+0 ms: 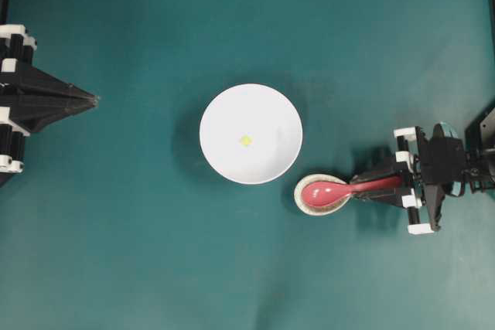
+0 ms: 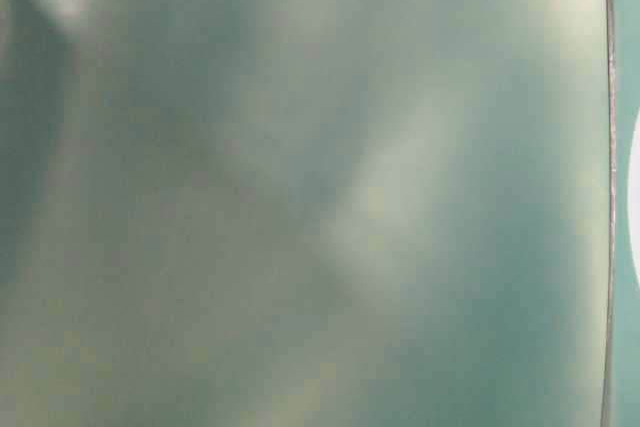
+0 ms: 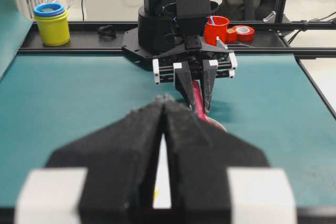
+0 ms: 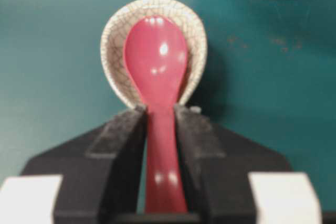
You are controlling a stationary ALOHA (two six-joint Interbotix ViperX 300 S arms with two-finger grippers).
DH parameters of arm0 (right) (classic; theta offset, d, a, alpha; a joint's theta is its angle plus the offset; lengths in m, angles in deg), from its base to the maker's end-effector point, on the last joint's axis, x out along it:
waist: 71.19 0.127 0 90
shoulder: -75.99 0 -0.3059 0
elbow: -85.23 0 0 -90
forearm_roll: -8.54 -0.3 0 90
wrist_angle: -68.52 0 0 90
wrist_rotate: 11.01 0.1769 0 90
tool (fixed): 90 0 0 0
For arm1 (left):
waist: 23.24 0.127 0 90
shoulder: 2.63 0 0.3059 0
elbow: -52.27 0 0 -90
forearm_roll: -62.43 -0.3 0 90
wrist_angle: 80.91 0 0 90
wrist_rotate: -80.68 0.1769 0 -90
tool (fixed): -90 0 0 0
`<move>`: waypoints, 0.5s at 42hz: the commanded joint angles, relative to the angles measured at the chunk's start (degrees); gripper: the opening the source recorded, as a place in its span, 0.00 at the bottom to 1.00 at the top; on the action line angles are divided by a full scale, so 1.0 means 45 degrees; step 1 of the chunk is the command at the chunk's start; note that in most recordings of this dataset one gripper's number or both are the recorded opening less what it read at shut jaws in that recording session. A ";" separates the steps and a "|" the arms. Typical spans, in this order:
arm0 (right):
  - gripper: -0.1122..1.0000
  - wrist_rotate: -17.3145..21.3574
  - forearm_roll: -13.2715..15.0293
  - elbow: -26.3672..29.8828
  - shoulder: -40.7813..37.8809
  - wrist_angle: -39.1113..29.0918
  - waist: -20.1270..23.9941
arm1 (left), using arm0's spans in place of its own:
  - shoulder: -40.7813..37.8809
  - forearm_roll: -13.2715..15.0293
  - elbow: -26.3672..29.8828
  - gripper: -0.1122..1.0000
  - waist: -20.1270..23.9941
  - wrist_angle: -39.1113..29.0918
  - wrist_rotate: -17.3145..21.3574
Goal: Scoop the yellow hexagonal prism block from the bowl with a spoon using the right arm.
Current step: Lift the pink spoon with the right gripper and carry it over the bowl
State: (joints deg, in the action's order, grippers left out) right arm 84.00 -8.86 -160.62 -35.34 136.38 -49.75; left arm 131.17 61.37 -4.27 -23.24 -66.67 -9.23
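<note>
Yellow hexagonal prism block (image 1: 245, 141) sits alone near the middle of the bowl (image 1: 271, 102), and nothing touches it. It is the smallest thing here.

Biggest of all is the green table (image 1: 155, 268). The round white bowl stands in the middle of it. The right arm (image 1: 445, 164) reaches in from the right side of the overhead view. The left gripper (image 1: 94, 100) waits far off at the other side, well apart from the bowl. Its two black fingers (image 3: 131, 145) are pressed together with nothing between them.

The right gripper (image 1: 363, 185) has its two fingers (image 4: 123, 135) closed tight on the handle of the spoon (image 4: 157, 72), one finger on each side. The spoon is shiny pinkish red. Its scoop lies in the small crackled dish (image 4: 113, 40), which stands just beside the bowl, toward the right arm.

The table-level view shows only a green blur.
</note>
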 commanded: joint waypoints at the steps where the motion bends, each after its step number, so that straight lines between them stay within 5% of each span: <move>1: 0.31 0.0020 0.0020 0.0020 0.0176 0.0273 0.0059 | -0.0098 -0.0020 0.0176 0.11 -0.0020 0.0059 0.0020; 12: 0.31 0.0020 0.0000 0.0117 0.1504 -0.0176 0.0059 | -0.0117 -0.0020 0.0156 0.11 -0.0020 0.0059 0.0020; 21: 0.31 -0.0020 -0.0059 0.0488 0.3809 -0.2500 -0.0059 | -0.0098 -0.0020 0.0176 0.11 -0.0020 0.0059 0.0020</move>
State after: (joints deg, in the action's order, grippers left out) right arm 84.09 -8.95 -159.57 -22.07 128.20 -49.75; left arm 131.17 61.37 -4.27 -23.24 -66.67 -9.23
